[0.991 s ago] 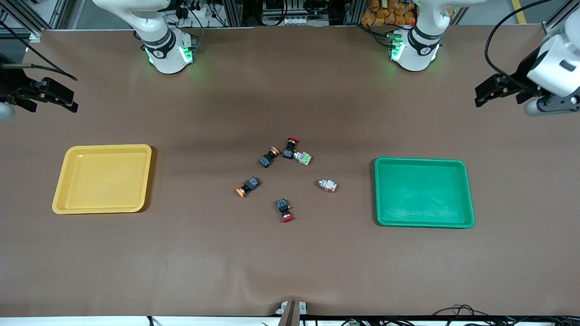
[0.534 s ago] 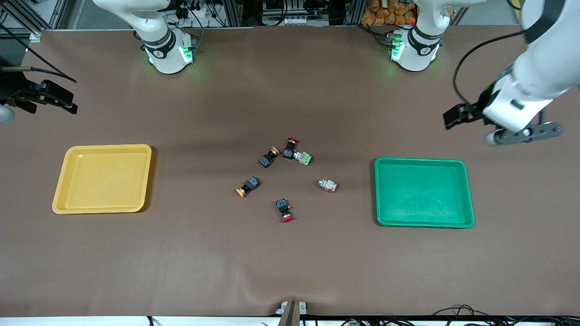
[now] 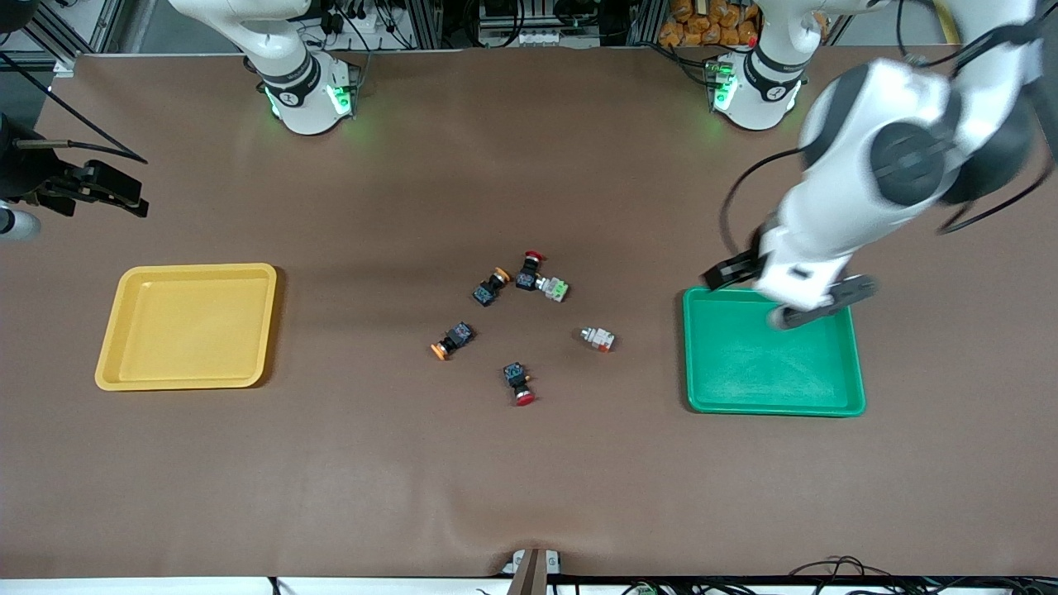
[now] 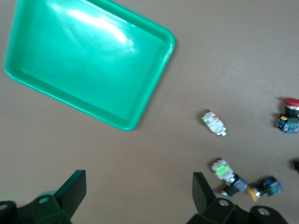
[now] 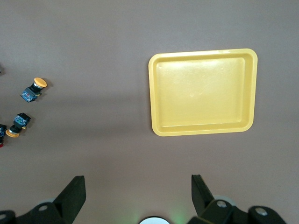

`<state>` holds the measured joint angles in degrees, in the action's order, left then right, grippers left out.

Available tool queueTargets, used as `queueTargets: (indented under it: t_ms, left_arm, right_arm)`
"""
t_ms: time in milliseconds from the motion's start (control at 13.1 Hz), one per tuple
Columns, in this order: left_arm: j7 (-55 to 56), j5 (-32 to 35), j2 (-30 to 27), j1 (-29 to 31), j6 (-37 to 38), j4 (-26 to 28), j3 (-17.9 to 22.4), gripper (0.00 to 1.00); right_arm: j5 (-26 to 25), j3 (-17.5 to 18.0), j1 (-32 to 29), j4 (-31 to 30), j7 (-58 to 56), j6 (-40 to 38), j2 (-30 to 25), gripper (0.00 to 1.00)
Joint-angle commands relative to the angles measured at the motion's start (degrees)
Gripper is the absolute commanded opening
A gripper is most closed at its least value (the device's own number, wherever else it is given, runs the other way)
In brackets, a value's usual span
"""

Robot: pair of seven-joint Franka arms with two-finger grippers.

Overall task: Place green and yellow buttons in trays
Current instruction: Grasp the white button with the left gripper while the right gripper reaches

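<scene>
Left gripper [image 3: 727,277], wide open and empty, has swung in over the green tray [image 3: 773,405], nearing the buttons [image 3: 597,338]; right gripper [image 3: 124,197] waits, open and empty.

No readable text, labels or numbers on anything.

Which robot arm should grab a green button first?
The left arm, probably. Its left gripper hangs open over the green tray, close to the green buttons mid-table. The right gripper waits open at the table's edge, above the yellow tray.
</scene>
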<state>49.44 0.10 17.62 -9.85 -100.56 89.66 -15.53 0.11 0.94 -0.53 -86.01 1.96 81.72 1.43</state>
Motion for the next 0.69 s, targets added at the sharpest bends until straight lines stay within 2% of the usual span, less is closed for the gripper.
queueTargets:
  t_ms: [0, 152, 305, 534, 610]
  left_arm:
    - [5.0, 1.0, 5.0, -2.5, -2.3, -2.4, 0.1, 1.00]
    - [5.1, 0.9, 7.1, -2.5, -3.2, -3.2, 0.0, 1.00]
    - [7.3, 0.8, 9.2, -3.2, -3.7, -3.7, 0.0, 1.00]
    - [10.8, 0.6, 12.4, -4.2, -6.3, -4.7, 0.0, 1.00]
    - [12.1, 0.3, 13.6, -4.3, -7.4, -4.8, -0.1, 1.00]
  right_arm:
    - [-1.1, 0.3, 0.1, 1.5, -0.5, -0.3, 1.5, 1.00]
    - [-1.1, 0.3, -0.3, 1.5, -0.5, -0.2, 1.9, 1.00]
    - [-1.4, 0.3, -0.2, 1.7, -0.6, 0.7, 7.0, 1.00]
    - [-3.2, 0.3, -0.3, 1.7, -0.4, 1.0, 7.7, 1.00]
    - [-2.4, 0.3, -0.4, 1.5, 0.5, 0.9, 7.8, 1.00]
